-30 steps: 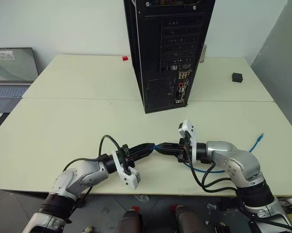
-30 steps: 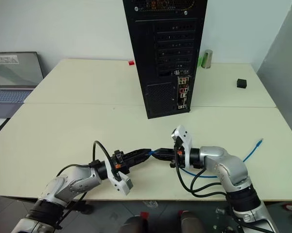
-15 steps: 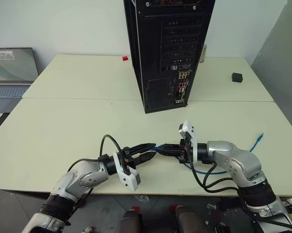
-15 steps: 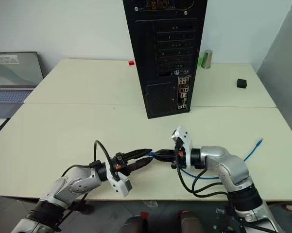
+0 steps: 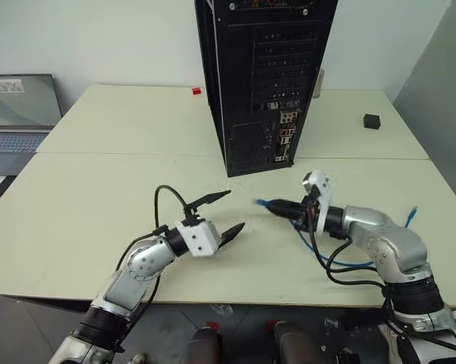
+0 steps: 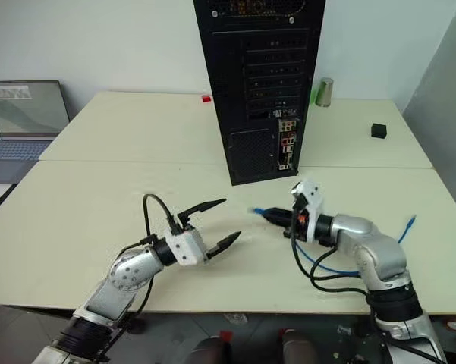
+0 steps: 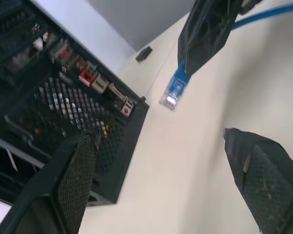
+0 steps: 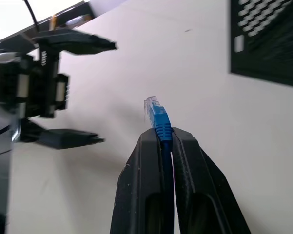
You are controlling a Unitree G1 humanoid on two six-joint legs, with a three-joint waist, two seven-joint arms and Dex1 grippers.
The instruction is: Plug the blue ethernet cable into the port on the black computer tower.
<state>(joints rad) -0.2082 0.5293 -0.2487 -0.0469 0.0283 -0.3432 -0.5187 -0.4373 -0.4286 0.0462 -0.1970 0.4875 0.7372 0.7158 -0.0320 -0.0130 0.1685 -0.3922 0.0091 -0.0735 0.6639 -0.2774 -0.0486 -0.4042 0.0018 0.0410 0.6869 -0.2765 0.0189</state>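
The black computer tower (image 5: 265, 76) stands upright at the table's middle back, its rear panel with coloured sockets (image 5: 286, 136) facing me. My right gripper (image 5: 279, 205) is shut on the blue ethernet cable just behind its plug (image 5: 261, 202), which sticks out past the fingertips, above the table in front of the tower. The right wrist view shows the plug (image 8: 153, 109) clear of the pinching fingers (image 8: 146, 161). The cable loops back along the table to its far end (image 5: 411, 214). My left gripper (image 5: 235, 210) is open and holds nothing, a short way left of the plug (image 7: 173, 92).
A grey laptop (image 5: 19, 114) sits at the far left. On the back table lie a small red block (image 5: 196, 91) and a small black box (image 5: 371, 120), with a metal can (image 6: 324, 91) just right of the tower. Bare tabletop (image 5: 99, 197) lies at the front left.
My left gripper let go of the cable, opened wide and rolled. My right gripper carried the plug end up and to the right, nearer the tower.
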